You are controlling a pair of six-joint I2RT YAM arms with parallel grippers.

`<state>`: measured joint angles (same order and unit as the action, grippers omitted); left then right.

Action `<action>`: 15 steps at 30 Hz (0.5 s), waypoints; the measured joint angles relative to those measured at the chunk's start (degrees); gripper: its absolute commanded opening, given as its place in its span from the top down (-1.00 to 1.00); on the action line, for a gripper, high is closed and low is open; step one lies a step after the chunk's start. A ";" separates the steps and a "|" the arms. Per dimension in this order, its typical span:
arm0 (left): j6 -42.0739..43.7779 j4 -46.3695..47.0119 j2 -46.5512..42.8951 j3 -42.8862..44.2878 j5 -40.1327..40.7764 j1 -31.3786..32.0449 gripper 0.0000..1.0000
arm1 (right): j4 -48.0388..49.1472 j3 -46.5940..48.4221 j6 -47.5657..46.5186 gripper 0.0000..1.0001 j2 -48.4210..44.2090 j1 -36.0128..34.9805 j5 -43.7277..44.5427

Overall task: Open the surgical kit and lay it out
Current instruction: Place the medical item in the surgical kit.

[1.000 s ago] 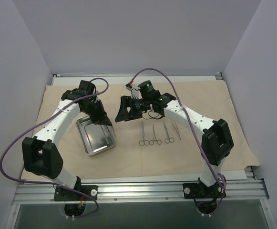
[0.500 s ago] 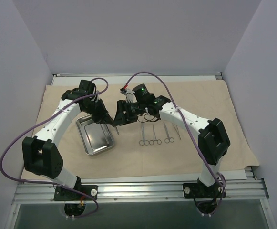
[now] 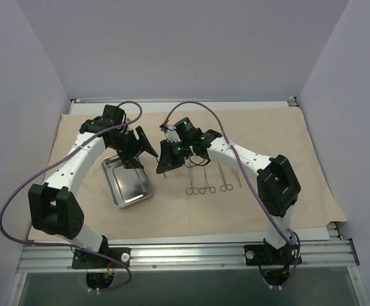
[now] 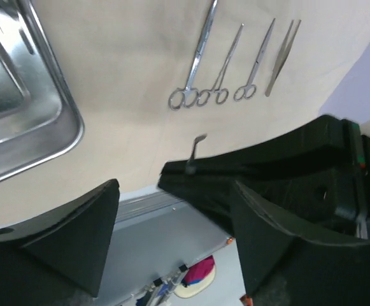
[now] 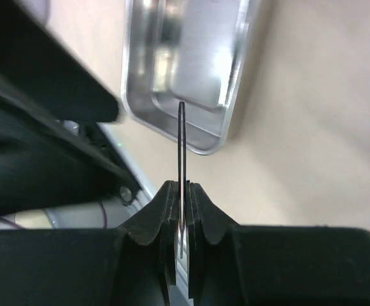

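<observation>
Pinching a slim steel instrument (image 5: 181,137) between fully closed fingers, the right gripper (image 5: 181,191) hangs over the beige cloth wrap (image 3: 305,137), between the steel tray (image 3: 131,201) and the row of laid-out instruments (image 3: 213,179). The piece sticks straight out past the fingertips, its free end towards the cloth. The grip sits low on the shaft, which probably keeps such a thin thing from swinging and leaves its length free to be set down flat. The left gripper (image 3: 142,153) stands wide open just beside it, over the tray's far right corner, with nothing between its fingers. The right arm likely has the carrying job because the row lies on its side of the table. The held piece shows edge-on in the right wrist view, a dark thin line with a bright glint near the fingers, so I cannot tell whether it is tweezers or a ring-handled tool. The cloth lies spread flat and lightly creased. The shiny tray still has slim instruments lying in it. Three ring-handled pieces and one pair of tweezers (image 4: 282,57) lie parallel, near one another, handles towards the arms, so the next slot is probably at the row's left end.
</observation>
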<state>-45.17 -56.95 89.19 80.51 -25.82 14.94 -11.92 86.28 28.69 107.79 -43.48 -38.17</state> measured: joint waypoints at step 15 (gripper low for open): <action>11.50 -3.65 -2.08 -1.27 10.10 -6.03 -0.60 | -17.88 -18.08 -12.28 1.00 -18.36 20.76 32.57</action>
<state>-33.67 -60.60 87.11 79.24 -15.73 8.91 -29.80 68.20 16.40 89.43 -22.72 -5.61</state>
